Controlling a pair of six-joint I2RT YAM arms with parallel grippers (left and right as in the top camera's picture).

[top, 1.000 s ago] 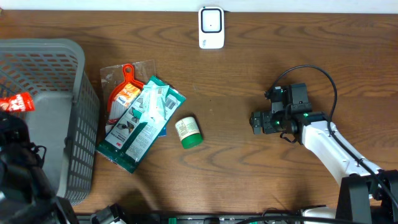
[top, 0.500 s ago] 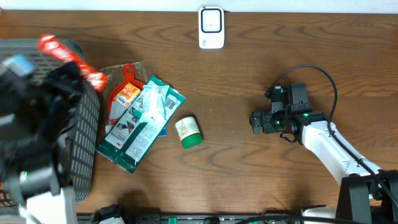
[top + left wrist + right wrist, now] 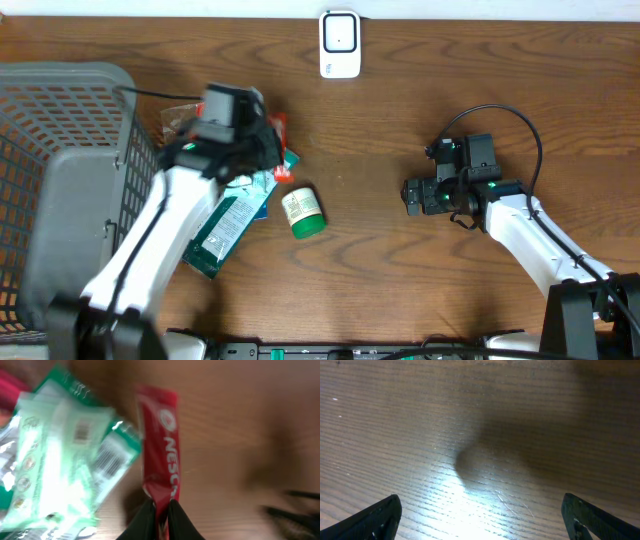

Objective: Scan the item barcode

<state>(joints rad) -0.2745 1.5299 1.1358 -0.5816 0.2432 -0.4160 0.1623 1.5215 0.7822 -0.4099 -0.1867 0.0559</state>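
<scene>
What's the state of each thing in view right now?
left gripper, shut on the red sachet
right gripper, open, empty
red sachet, pinched at one end
green packets, lying flat, overlapping
green-capped jar, lying on its side
basket, upright
scanner, untouched at the far edge

Overhead is evenly lit and pretty sharp, only soft shadows. Left wrist cam is all motion blur: red sachet (image 3: 161,445) smeared, green packets (image 3: 60,460) blown out white. Right wrist is sharp, with a bright hotspot on the counter (image 3: 470,492) beside a dark shadow.
</scene>
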